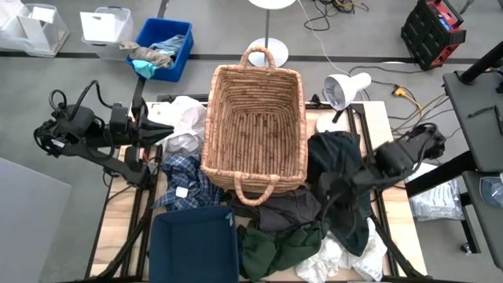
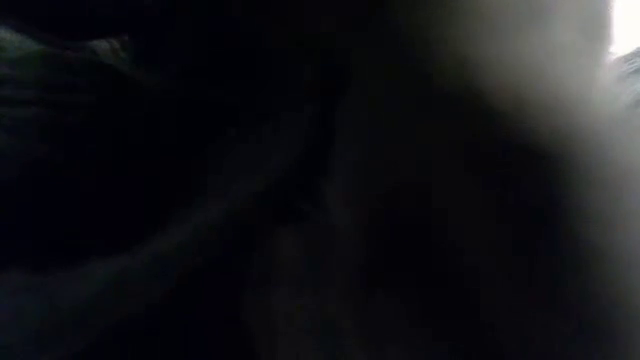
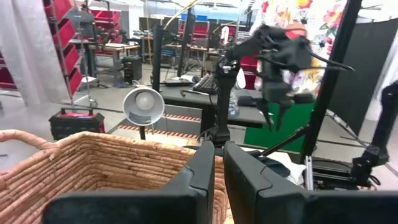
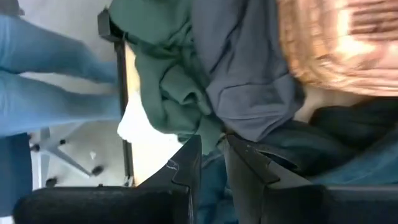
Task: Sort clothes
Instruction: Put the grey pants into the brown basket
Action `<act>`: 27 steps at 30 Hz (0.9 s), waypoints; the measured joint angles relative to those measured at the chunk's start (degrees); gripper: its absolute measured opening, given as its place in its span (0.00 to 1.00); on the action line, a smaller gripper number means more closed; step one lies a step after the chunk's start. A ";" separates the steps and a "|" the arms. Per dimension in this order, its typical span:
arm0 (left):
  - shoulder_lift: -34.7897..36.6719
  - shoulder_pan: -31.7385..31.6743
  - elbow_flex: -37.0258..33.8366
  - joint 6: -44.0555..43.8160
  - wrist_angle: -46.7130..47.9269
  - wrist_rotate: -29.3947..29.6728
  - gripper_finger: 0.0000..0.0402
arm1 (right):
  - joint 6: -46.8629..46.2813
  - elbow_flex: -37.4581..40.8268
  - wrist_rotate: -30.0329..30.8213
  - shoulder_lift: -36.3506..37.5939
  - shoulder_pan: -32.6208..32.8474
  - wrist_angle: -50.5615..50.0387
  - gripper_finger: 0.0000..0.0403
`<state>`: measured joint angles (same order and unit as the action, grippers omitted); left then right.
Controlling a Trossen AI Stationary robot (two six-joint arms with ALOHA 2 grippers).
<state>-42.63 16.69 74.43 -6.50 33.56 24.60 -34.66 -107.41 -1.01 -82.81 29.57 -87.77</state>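
Observation:
The clothes lie around a wicker basket [image 1: 253,130]. A white garment [image 1: 185,118] and a plaid one [image 1: 185,177] lie on its left. A black one [image 1: 339,153] lies on its right. Charcoal [image 1: 287,208], dark green [image 1: 275,248] and white [image 1: 338,259] garments lie at the near side. My left gripper [image 3: 218,171] is shut and empty, level at the basket's left rim beside the white garment [image 1: 161,130]. My right gripper [image 4: 213,162] hangs above the black and charcoal garments [image 1: 328,192]. Its fingers point down with a narrow gap [image 3: 274,115], and nothing hangs from them.
A navy bin [image 1: 194,244] stands at the near left corner. A blue bin with teal and beige rags [image 1: 163,47] and clear boxes [image 1: 106,23] stand on the floor beyond the table. A white lamp [image 1: 346,86] stands at the far right. Dark cloth blocks the low view.

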 joint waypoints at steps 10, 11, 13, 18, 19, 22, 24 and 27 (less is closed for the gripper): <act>-0.15 -0.01 0.00 0.00 -0.59 0.61 0.04 | -11.11 14.08 9.81 -0.73 7.01 13.46 0.22; -0.17 0.00 0.00 0.00 -0.59 0.61 0.04 | -12.28 15.50 10.13 -0.97 6.95 14.81 0.23; -0.23 0.00 -0.02 -0.01 -0.64 0.61 0.04 | -13.30 17.80 10.06 -1.41 6.86 17.70 0.25; -0.54 0.00 -0.02 0.00 -0.75 0.59 0.04 | -13.39 21.98 12.33 -3.46 6.81 23.91 0.34; -0.59 0.00 -0.02 0.00 -0.77 0.59 0.04 | -13.37 22.64 13.14 -4.00 6.81 24.80 0.36; -0.66 0.00 -0.04 0.00 -0.79 0.59 0.04 | -13.21 24.30 17.30 -6.00 6.76 26.25 0.41; -0.80 0.00 -0.04 0.08 -0.79 0.59 0.04 | -12.25 24.88 20.51 -7.76 6.11 26.31 0.45; -0.99 0.00 -0.06 1.11 -0.97 0.57 0.04 | -10.64 25.39 21.59 -10.56 3.94 26.55 0.49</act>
<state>-43.63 16.69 74.38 -5.39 32.59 25.17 -45.29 -82.01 20.58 -93.38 33.51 -61.22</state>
